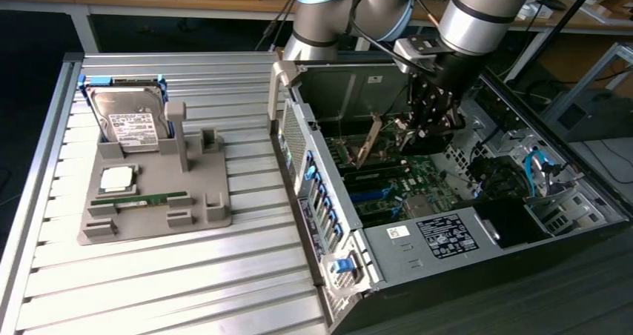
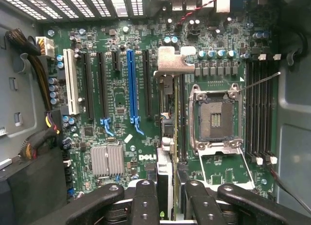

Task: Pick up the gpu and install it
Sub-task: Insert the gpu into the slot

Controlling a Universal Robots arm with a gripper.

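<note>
Already the gripper is clamped on the gpu, held edge-on inside the open computer case, its long axis running parallel to the blue slot of the motherboard below it.

Silver tubular arm, pale blue joint caps, black cables, black multi-link pincer

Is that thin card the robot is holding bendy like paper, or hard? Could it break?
Probably hard: the gpu stays straight, held by just one end in the gripper. It looks light for its length, seen edge-on and thin. It is likely fragile, a bare board over the motherboard, so pushing it crooked could hurt it.
</note>
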